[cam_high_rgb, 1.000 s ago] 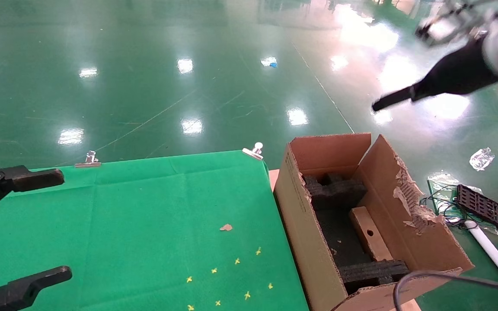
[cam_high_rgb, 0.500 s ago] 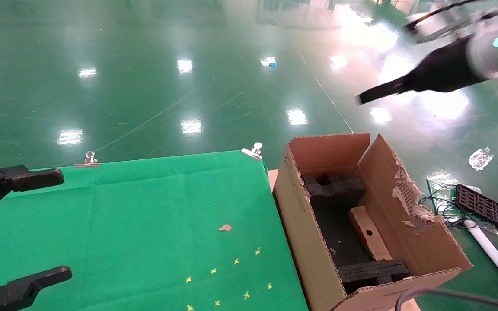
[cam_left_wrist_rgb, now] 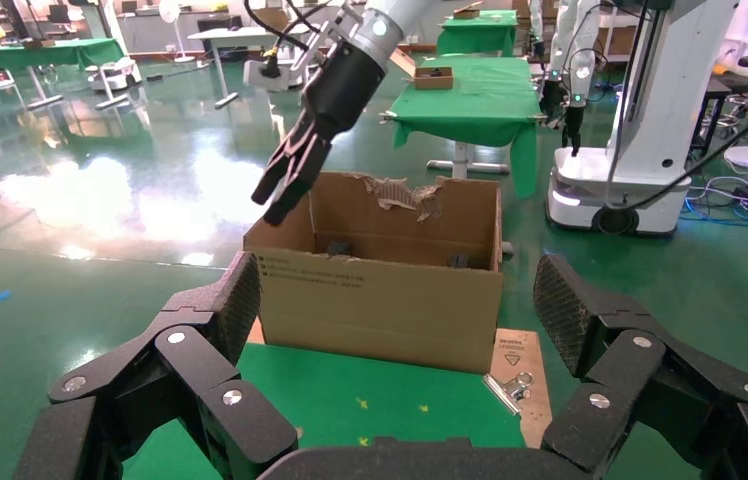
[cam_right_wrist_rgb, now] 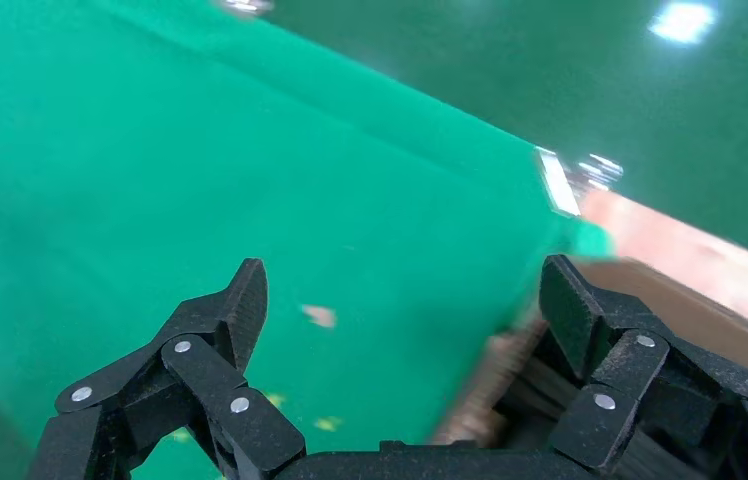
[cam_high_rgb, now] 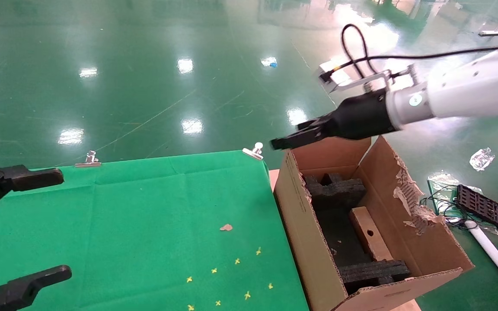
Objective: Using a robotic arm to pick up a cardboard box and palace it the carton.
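Observation:
The small cardboard box [cam_high_rgb: 370,233], slim and brown with a round hole, lies inside the carton [cam_high_rgb: 301,224] on black foam. The white right arm reaches in from the right. Its black gripper [cam_high_rgb: 281,142] hangs above the carton's far left corner, open and empty. In the right wrist view the gripper [cam_right_wrist_rgb: 405,300] has its jaws spread over the green cloth, with the carton's edge [cam_right_wrist_rgb: 510,370] beside it. My left gripper [cam_high_rgb: 64,224] is parked open and empty over the table's left side. In the left wrist view my left gripper [cam_left_wrist_rgb: 397,300] faces the carton [cam_left_wrist_rgb: 380,310] and the right gripper [cam_left_wrist_rgb: 285,195].
The green cloth table [cam_high_rgb: 145,216] carries two metal clips [cam_high_rgb: 88,160] [cam_high_rgb: 254,151], a small scrap [cam_high_rgb: 226,227] and yellow marks. Black foam inserts [cam_high_rgb: 335,190] [cam_high_rgb: 374,272] sit in the carton. A black grid tray [cam_high_rgb: 486,208], cables and a white pole lie on the floor at the right.
The right arm has swung down and to the left, from high at the upper right to just above the carton's far left corner. The left gripper and the small box have not moved.

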